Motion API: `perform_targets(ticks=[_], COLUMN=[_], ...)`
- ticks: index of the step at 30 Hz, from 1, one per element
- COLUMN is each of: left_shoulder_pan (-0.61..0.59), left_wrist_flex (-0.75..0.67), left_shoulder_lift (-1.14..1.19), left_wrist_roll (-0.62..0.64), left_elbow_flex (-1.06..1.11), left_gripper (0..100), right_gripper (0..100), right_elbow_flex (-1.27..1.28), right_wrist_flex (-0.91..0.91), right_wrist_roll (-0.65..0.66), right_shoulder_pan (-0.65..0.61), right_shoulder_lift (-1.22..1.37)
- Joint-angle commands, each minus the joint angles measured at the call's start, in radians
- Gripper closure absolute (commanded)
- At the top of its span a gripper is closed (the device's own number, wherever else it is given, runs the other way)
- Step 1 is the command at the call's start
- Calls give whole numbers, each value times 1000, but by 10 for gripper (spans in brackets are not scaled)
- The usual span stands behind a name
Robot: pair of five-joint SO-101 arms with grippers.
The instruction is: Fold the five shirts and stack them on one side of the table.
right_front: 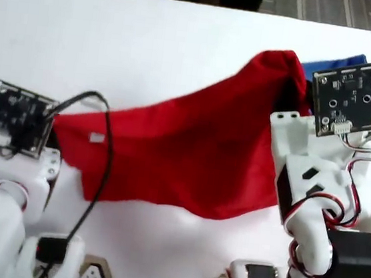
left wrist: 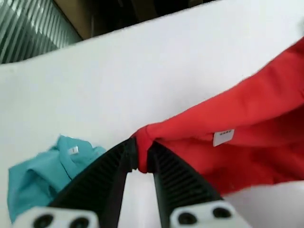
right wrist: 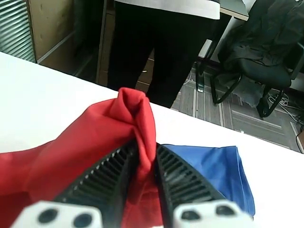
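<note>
**Red shirt spanned between both grippers, one end in each**

A soft red fabric shirt (right_front: 184,152) stretched across the white table (right_front: 116,37), its long axis running from arm to arm. The left gripper (left wrist: 142,161) pinched the shirt's left corner, jaws pressed together on a fold of cloth, w/ a small white label (left wrist: 223,137) on the shirt nearby. The right gripper (right wrist: 145,161) was clamped on a bunched peak at the shirt's opposite end, which looked lifted and sat farther from the arm bases than the left end. So the shirt lay directly between the grippers and neither arm was nearer.

A crumpled teal shirt (left wrist: 42,175) lay beyond the red shirt's left end, apart from it. A blue shirt (right wrist: 213,166) lay just beside its right end.

Judgement: the next move prob. needs both arms travelling together, across that long axis, to keep the cloth spread.
</note>
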Motion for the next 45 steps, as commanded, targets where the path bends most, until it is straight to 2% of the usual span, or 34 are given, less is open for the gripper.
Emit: perform_targets(ticks=[1, 6, 9, 15, 20, 30, 36, 42, 45], left_shoulder_pan=[8, 9, 0, -195, -287, -293, -293, -293, -293], left_wrist_flex=[11, -2, 12, 14, 14, 14, 14, 15, 15], left_shoulder_lift=[-3, 3, 5, 5, 5, 5, 3, 3, 3], left_wrist_roll=[-5, -8, -61, -147, -210, -209, -209, -207, -204], left_elbow_flex=[111, 54, -28, -216, -323, -390, -390, -389, -389], left_gripper=[975, 975, 975, 975, 975, 975, 975, 975, 975], right_gripper=[979, 979, 979, 979, 979, 980, 980, 980, 980], right_elbow_flex=[-3, -3, -9, -11, -12, -12, -12, -23, -87], right_wrist_flex=[-2, 1, 4, 4, -5, -4, 101, 133, 166], right_wrist_roll=[0, 0, 0, 0, -34, -37, -31, 52, 60], right_shoulder_pan=[-5, -7, -7, -35, -119, -151, -150, -147, -105], right_shoulder_lift=[5, 8, 4, 2, -25, -88, -206, -332, -343])
